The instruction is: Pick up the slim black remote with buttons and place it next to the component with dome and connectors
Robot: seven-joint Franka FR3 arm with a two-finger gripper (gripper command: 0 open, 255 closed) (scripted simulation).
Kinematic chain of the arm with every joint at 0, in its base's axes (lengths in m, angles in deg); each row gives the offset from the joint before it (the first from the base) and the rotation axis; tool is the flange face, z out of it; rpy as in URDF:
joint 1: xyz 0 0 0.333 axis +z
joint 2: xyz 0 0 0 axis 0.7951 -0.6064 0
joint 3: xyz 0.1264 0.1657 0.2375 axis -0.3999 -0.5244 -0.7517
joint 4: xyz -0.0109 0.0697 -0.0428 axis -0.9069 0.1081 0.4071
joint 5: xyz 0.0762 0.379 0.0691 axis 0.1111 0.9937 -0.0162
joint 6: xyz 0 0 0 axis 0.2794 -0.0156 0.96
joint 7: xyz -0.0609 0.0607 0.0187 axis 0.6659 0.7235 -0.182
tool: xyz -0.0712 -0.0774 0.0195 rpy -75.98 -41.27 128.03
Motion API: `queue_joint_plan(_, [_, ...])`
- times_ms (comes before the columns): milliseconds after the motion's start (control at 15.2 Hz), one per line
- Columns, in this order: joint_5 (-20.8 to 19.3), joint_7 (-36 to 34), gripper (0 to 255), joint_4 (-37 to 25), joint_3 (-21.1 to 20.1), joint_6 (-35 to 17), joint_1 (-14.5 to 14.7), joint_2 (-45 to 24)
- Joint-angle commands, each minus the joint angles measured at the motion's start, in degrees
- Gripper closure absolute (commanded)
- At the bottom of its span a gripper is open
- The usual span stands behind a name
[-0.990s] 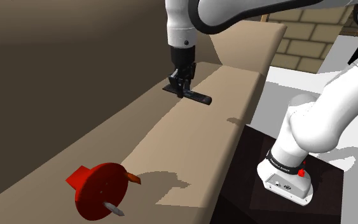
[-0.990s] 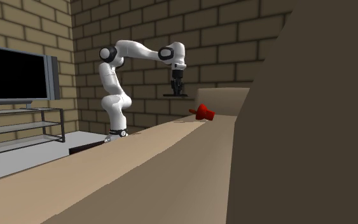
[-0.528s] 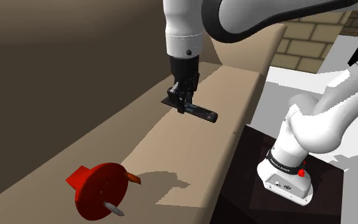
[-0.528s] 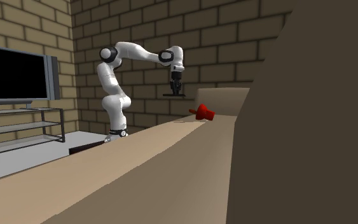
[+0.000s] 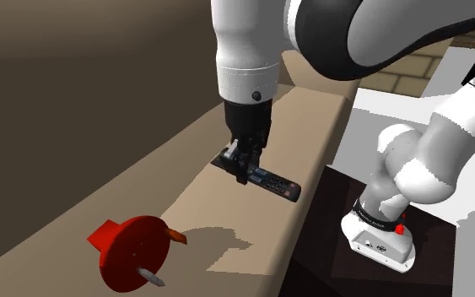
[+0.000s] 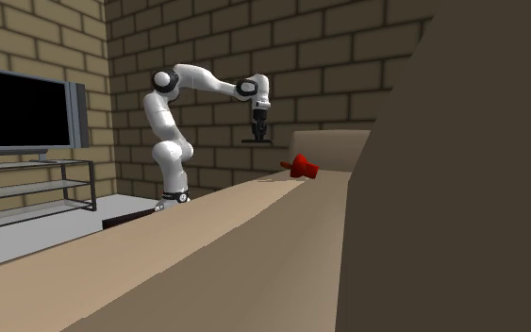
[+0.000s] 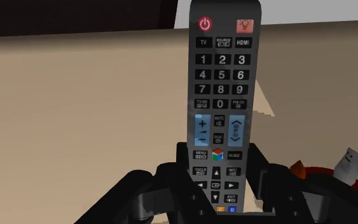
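One black remote [image 5: 274, 182] at the shoulder view's centre, long axis slanting toward lower right, gripper [image 5: 244, 164] clamping its upper-left end, one red domed component [image 5: 132, 251] lower left

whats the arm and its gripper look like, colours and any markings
The arm is made of thick, rounded white segments with dark grey to black joints between them. Near its foot a black band carries small pale lettering, with a small red spot beside it. The gripper is all black, with two short, blocky jaws.
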Motion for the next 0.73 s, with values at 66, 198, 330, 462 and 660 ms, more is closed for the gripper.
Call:
queue_joint_plan(66, [0.4,-4.9,255,-2.8,-3.5,0.3,1.2,-2.2])
queue_joint_plan(198, [0.6,-8.1,255,-4.3,-5.8,0.2,1.9,-3.6])
queue_joint_plan(330, [0.4,-11.3,255,-6.2,-8.2,0.2,2.6,-5.4])
queue_joint_plan(462, [0.0,-14.7,255,-8.3,-10.6,0.2,3.3,-7.4])
queue_joint_plan(660, [-0.3,-16.1,255,-7.7,-11.7,-1.3,3.6,-8.4])
